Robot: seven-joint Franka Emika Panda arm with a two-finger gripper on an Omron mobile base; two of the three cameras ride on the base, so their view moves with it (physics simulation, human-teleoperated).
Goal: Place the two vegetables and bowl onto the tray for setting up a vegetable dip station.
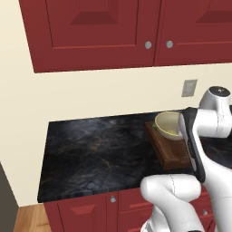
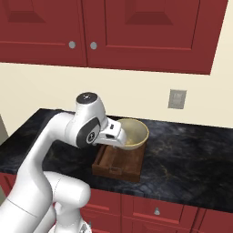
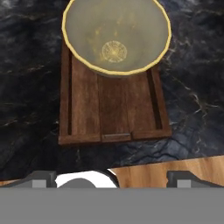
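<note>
End effector spread wide, slatted wooden tray, round glazed bowl (cream-beige) inside.

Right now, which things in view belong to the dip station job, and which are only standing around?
For the job:
- bowl, sitting on the far end of the tray
- tray, on the counter
- end effector, open, holding nothing

Not part of it:
- counter
- wall outlet
- upper cabinets

Base views flank arm; hand view looks down; all share tray.
</note>
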